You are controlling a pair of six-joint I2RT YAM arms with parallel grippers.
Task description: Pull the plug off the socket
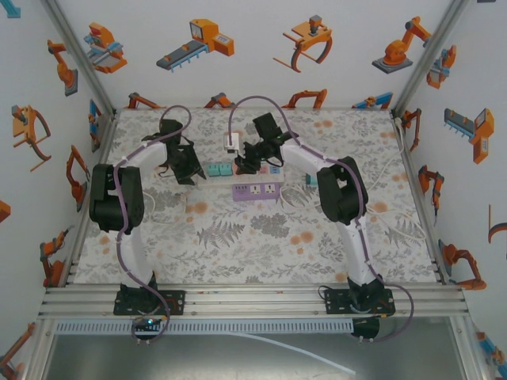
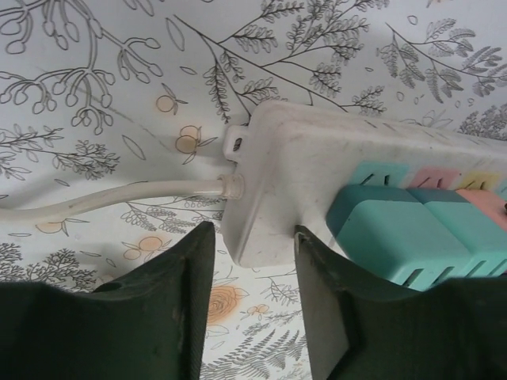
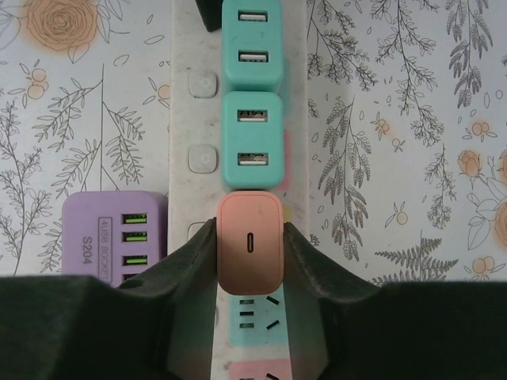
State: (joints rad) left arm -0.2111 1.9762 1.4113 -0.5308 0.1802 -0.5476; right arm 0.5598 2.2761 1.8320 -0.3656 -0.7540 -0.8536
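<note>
Looking through the right wrist camera, I see the right gripper pinching the salmon-pink rectangular plastic plug by its two sides; the plug stands on the long white plastic power strip, which lies toward the far edge of the floral-patterned worktop, about midway along it; two teal USB chargers sit beyond the plug; the left gripper straddles the strip's cable end, though I cannot tell whether its fingers press it.
</note>
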